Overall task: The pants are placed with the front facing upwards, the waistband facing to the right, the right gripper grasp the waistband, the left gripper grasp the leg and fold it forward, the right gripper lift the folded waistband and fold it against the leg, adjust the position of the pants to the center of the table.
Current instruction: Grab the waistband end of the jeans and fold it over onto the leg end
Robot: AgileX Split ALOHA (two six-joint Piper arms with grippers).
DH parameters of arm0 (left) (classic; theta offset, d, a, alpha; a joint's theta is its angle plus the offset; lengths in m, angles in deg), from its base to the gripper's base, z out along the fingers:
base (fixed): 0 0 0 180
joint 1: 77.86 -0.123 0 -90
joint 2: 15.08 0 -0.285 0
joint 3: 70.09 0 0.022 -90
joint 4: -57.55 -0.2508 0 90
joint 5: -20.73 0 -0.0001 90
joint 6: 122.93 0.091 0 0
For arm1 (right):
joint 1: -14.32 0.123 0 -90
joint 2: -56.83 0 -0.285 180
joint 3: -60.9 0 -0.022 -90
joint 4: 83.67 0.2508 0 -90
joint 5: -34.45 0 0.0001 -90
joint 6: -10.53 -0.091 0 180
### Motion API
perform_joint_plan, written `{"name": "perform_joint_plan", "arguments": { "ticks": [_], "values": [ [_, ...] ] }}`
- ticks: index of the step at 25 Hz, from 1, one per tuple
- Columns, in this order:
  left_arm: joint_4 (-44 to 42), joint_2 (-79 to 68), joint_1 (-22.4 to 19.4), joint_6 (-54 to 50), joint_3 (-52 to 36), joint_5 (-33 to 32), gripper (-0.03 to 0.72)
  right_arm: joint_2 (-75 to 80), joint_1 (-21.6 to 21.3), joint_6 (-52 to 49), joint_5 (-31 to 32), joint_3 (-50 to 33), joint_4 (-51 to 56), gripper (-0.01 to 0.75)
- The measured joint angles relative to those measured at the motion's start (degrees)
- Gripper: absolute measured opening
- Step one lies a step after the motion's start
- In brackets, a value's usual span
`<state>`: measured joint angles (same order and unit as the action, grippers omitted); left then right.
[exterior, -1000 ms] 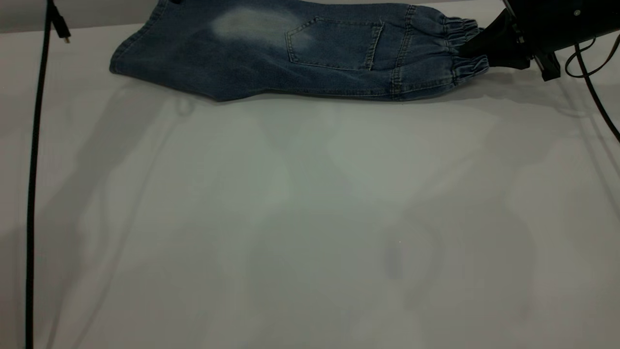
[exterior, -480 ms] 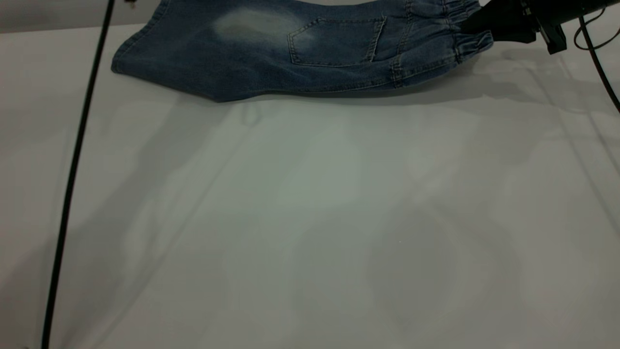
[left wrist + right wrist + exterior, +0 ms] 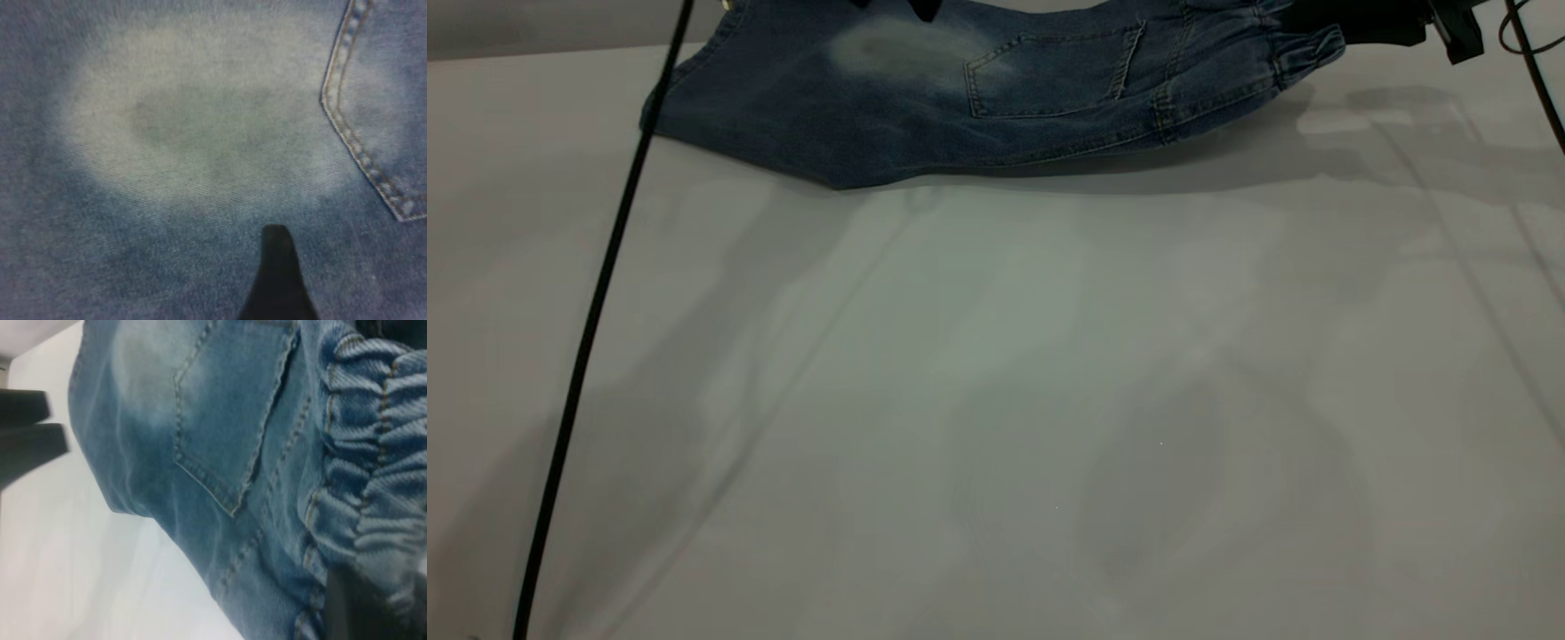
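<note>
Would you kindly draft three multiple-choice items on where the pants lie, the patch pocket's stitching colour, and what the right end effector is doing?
1. Where on the table do the pants lie?
A. far edge
B. centre
C. near edge

2. The patch pocket stitching is:
A. red
B. tan
C. black

3. The right end effector is:
A. open above bare table
B. holding a leg hem
C. shut on the waistband

Answers: 1 A, the denim sits along the far edge; 2 B, tan thread outlines the pocket; 3 C, it grips the ruched band, raised off the table.
</note>
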<state>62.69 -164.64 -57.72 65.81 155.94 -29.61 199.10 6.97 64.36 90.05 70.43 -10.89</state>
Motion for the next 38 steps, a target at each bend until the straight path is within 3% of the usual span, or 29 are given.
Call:
{"name": "perform_joint_plan", "arguments": {
  "ticks": [7,27,38],
  "values": [
    [0.0,-7.63,0.0,-0.3,8.83,-3.46,0.47,-0.56,0.0,0.05,0.58,0.0,-0.2,0.036],
    [-0.59,-11.89,0.0,-0.29,8.84,-3.22,0.47,-4.59,0.73,-0.05,3.67,0.0,-0.23,0.036],
    [-0.54,-11.89,0.0,-0.29,8.84,-3.46,0.47,-6.0,8.61,-1.37,3.91,0.73,-0.39,0.036]
  ]
}}
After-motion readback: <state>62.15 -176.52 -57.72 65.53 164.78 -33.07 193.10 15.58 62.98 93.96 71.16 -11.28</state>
